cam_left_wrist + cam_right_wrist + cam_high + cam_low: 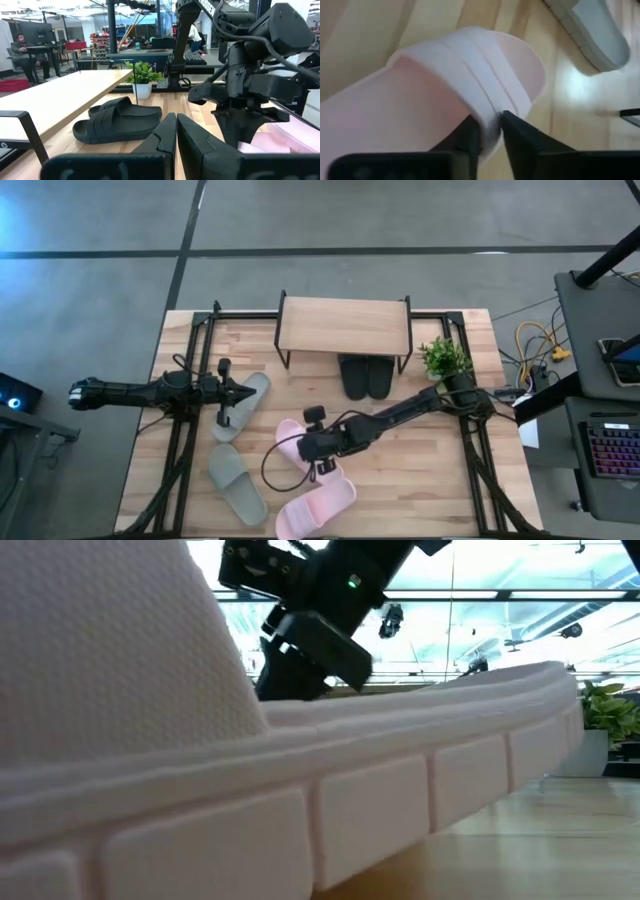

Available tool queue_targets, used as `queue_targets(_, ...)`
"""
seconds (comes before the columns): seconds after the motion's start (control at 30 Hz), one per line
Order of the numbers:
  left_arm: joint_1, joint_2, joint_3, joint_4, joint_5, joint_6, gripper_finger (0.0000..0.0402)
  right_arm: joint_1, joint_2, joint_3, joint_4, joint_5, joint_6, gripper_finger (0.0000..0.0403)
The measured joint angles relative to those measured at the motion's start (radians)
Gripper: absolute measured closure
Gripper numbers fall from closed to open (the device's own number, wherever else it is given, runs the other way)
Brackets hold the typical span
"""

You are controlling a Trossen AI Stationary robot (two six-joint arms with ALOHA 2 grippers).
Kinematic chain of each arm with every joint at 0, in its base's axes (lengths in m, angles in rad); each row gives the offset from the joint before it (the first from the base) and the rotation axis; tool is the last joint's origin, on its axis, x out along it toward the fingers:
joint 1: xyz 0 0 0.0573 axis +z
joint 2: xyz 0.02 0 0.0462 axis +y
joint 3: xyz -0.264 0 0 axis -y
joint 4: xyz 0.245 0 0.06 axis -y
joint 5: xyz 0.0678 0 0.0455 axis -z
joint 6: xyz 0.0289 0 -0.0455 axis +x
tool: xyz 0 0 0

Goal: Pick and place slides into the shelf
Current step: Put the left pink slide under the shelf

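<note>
The shelf [343, 325] stands at the table's far middle, and the black pair [365, 377] lies on the table just in front of it, also visible in the left wrist view [117, 122]. One grey-green slide [246, 402] lies at the left, another [237, 483] nearer the near edge. One pale pink slide [293, 442] lies mid-table; the second [318, 508] lies by the near edge and fills the low view [300, 790]. My right gripper [322, 467] points down at the mid-table pink slide and is shut on it. My left gripper [225, 398], shut [176, 137], hovers by the left grey-green slide. My right gripper pinches the pink slide's strap [489, 117] between its two fingers [470, 135], at the strap's end close to the sole's side. It comes from above, pointing down. The slide is still on the table.
A small potted plant [447, 362] stands right of the shelf. Black frame rails [190, 370] run along the table's left and right sides. Cables [535, 340] and a side desk with a keyboard [610, 450] lie beyond the right edge.
</note>
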Motion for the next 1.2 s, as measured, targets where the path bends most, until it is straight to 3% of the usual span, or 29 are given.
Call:
queue_targets(0.13,0.000,0.000,0.000,0.000,0.000,0.000,0.0402,-0.026,0.002,0.038,-0.005,0.030,0.076,0.0387)
queue_targets(0.37,0.000,0.000,0.000,0.000,0.000,0.000,0.0402,-0.081,0.002,0.106,-0.093,0.270,0.164,0.0390)
queue_targets(0.47,0.000,0.000,0.000,0.000,0.000,0.000,0.0402,-0.113,0.000,0.128,-0.130,0.301,0.281,0.0390)
queue_targets(0.6,0.000,0.000,0.000,0.000,0.000,0.000,0.0402,-0.156,0.000,0.130,-0.191,0.423,0.436,0.0390)
queue_targets(0.87,0.000,0.000,0.000,0.000,0.000,0.000,0.0402,-0.240,0.009,0.130,-0.312,0.434,0.500,0.0390)
queue_targets(1.2,0.000,0.000,0.000,0.000,0.000,0.000,0.0402,-0.295,0.012,0.127,-0.208,0.420,0.484,0.0390)
